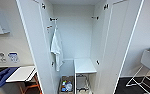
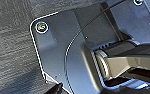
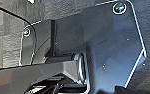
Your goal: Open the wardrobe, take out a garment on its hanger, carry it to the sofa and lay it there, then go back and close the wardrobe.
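The tall white two-door wardrobe (image 1: 76, 37) stands wide open with just a white shirt (image 1: 57, 48) hanging inside; no orange sweatshirt in view, whereabouts unknown. Closing the doors is still to come. Can't tell either gripper's state.

a furnished room, part bedroom, part office: an open white wardrobe (image 1: 76, 37) with a white shirt (image 1: 57, 48) hanging inside, a white folding chair (image 1: 147, 68), wall sockets (image 1: 7, 57), dark carpet floor (image 2: 11, 50).

Both wrists low over dark floor, claw states impossible to tell
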### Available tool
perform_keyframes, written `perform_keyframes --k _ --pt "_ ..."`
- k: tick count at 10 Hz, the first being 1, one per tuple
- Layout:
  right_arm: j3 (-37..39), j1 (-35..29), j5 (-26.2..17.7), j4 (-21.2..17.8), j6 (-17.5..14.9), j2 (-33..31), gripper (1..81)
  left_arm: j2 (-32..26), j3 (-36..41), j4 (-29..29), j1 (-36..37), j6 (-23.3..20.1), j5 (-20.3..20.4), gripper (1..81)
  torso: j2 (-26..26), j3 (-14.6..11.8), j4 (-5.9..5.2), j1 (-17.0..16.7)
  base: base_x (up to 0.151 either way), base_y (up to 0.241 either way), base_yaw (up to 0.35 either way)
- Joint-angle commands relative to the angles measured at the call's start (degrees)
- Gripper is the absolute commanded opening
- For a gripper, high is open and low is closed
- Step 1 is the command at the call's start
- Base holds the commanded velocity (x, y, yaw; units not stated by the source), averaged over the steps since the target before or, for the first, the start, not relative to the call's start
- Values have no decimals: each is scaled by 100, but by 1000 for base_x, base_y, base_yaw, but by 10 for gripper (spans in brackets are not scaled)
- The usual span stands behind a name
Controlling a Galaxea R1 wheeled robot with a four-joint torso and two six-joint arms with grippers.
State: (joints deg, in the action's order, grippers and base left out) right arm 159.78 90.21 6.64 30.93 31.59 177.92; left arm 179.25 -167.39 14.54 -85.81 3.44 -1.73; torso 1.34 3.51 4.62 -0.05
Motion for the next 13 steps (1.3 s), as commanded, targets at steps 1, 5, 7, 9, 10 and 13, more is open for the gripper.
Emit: perform_keyframes --k 1,5,7,9,10,13 --pt "-36 -218 -234 54 -12 35 811 23 -22 -39 253 -10 -319 811 0 0 0 5 0 0 0" --pt "-45 -218 -234 63 -12 53 811 -12 83 -31 262 -10 -310 811 5 17 0 5 64 0 0" --pt "-45 -201 -234 63 -12 53 811 -20 101 -31 253 -10 -310 811 9 15 0 5 115 0 0" --pt "-45 -218 -234 54 -12 53 811 -29 101 -39 253 -10 -310 811 5 17 0 8 116 0 0" --pt "-54 -253 -234 54 -12 62 811 -29 101 -39 261 -10 -310 811 5 17 0 13 116 0 0" --pt "-62 -358 -251 45 -13 71 811 -29 101 -39 253 -10 -310 811 7 17 0 5 116 0 0"
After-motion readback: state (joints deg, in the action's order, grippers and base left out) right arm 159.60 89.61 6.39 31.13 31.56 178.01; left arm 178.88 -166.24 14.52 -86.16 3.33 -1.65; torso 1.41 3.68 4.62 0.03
